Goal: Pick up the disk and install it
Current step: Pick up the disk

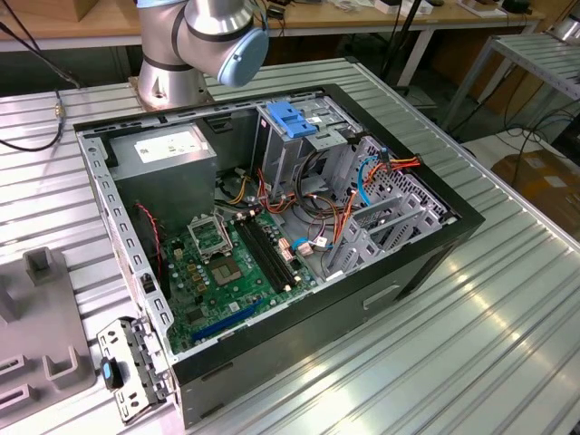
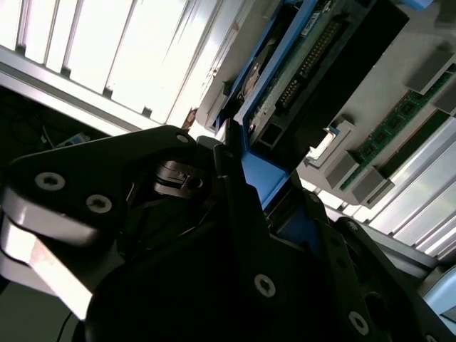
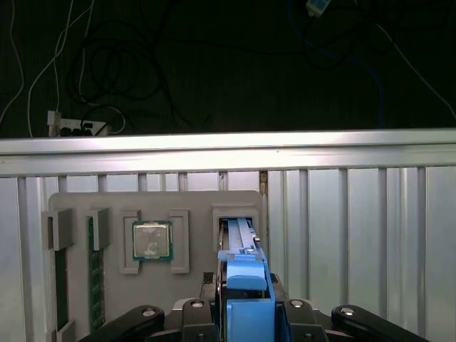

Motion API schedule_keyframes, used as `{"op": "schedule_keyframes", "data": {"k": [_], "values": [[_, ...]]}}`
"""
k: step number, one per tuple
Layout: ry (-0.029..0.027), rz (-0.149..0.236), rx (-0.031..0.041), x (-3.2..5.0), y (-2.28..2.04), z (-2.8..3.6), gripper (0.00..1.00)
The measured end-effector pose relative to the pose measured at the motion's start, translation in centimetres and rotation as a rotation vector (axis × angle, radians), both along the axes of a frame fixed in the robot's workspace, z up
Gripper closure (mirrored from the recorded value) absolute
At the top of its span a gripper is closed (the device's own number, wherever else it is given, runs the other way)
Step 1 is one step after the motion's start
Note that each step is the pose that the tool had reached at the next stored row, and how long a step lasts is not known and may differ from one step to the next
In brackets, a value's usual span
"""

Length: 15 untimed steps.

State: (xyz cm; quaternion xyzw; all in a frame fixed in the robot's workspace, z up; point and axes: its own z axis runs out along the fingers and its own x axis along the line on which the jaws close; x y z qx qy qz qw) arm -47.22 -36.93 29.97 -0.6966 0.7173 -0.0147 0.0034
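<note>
The disk (image 3: 240, 235) stands on edge in a slot of a grey parts tray (image 3: 199, 201), its bright blue rail and end tab facing the camera. My gripper (image 3: 247, 296) sits over that end, with a black finger pressed to each side of the blue tab, shut on it. In the second wrist view the disk (image 2: 306, 57) shows its dark body and connector row, and the gripper (image 2: 253, 174) clamps the blue tab. In the exterior view the arm's base joint (image 1: 213, 36) stands behind the open computer case (image 1: 435, 263).
The tray also holds a processor chip (image 3: 151, 240) and memory sticks (image 3: 92, 271). Inside the case are a motherboard (image 1: 227, 263), a metal drive cage (image 1: 290, 154) topped by a light-blue block (image 1: 292, 118), and loose cables (image 1: 362, 181). A ribbed metal table (image 1: 471, 344) surrounds everything.
</note>
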Motion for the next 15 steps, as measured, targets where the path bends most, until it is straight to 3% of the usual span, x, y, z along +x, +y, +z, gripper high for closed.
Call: {"op": "schedule_keyframes", "data": {"k": [5,15], "values": [[0.0,0.0,0.0,0.0,0.0,-0.4,0.63],[-0.0001,-0.002,0.0,0.0,0.0,-0.44,0.63]]}}
